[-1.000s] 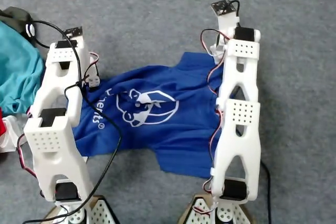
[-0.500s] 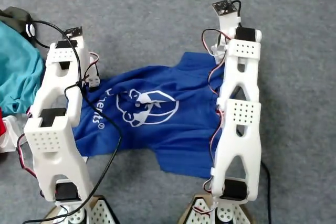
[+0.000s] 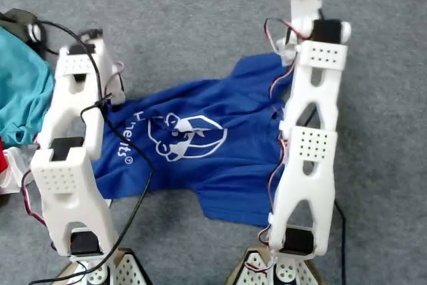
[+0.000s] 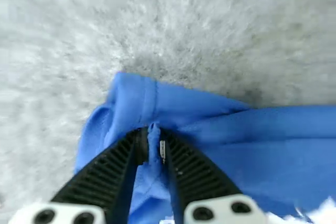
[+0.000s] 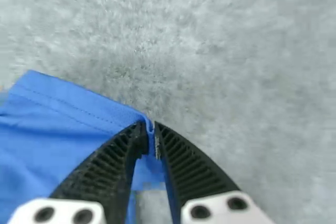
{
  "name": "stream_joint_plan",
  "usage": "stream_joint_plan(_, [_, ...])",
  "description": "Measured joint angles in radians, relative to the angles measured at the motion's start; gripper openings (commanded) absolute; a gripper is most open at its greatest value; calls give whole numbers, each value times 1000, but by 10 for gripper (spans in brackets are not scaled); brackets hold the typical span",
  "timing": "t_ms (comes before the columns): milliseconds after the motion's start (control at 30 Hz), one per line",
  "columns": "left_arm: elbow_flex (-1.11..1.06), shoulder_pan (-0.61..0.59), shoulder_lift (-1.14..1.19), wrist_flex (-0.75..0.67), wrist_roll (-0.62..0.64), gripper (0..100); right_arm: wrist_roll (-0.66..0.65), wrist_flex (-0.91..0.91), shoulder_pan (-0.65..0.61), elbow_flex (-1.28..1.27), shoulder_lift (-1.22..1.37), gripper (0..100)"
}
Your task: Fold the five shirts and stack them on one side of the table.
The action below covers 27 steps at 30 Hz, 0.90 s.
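Clamping one blue shirt [image 3: 220,165] are left hand [image 4: 151,136] and right hand [image 5: 150,130], one teal cloth [image 3: 20,91] aside.

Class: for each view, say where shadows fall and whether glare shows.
High view: even light, no glare on the blue shirt. Left wrist view: dark shadow on the grey table cover just past the shirt's edge. Right wrist view: softer shadow ahead of the right gripper.

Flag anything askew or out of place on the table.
The blue shirt lies slanted and rumpled on the table, pinched along its far edge by the left claw and right claw. A teal shirt sits in an unfolded heap at the table's left edge.
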<state>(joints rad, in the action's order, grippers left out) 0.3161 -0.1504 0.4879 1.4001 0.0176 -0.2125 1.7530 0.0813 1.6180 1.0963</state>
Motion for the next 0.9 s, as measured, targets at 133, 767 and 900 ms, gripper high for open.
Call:
stream_joint_plan(133, [173, 0, -127, 140, 0, 19, -31, 15, 0, 2, -198, 5])
stream_joint_plan(767, [483, -57, -907, 348, -60, 19, -199, -20, 6, -212, -1421, 6])
stream_joint_plan(900, [497, -61, -1066, 348, -63, 19, -242, -100, 72, -328, -1583, 6])
